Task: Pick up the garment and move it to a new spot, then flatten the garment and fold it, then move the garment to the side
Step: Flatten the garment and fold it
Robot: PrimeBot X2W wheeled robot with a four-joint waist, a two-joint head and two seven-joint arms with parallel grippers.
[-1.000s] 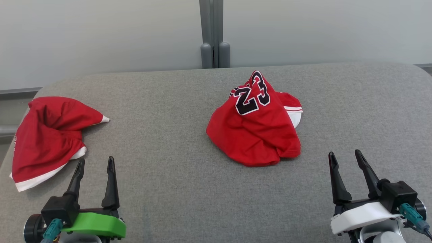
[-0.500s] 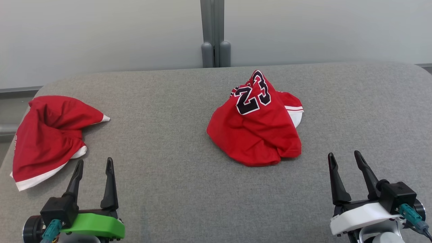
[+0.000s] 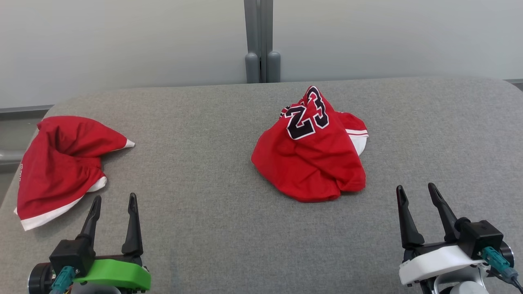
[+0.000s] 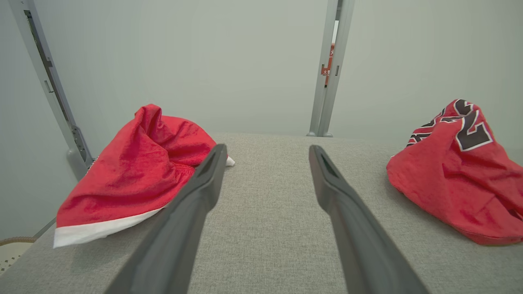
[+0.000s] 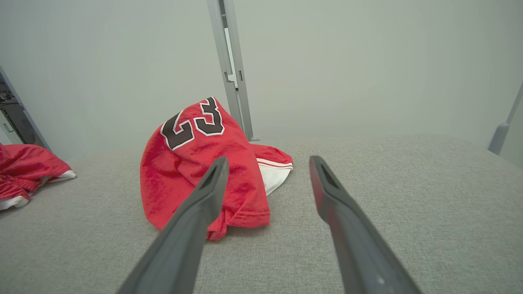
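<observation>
While both jaws stand open, empty: crumpled red jersey numbered 23 [image 3: 310, 163] on grey fabric counter [image 3: 204, 228], between ten and eleven o'clock from right jaws, nearer pair.

The crumpled red cloth jersey [image 3: 310, 163], ahead of the right gripper's [image 3: 415, 187] black fingers and to their left, bears a black "23" edged in white, and a white trim with thin red stripes. The rumpled red cloth garment [image 3: 57, 163] just left of the left gripper's [image 3: 114, 197] black fingers has a white hem band. The left gripper's mount is bright green and the right's is white. Under the fingers lies a flecked grey woven tabletop [image 3: 204, 163]. Beyond them stand a pale grey wall [image 3: 122, 41] and a darker grey post [image 3: 261, 41].
</observation>
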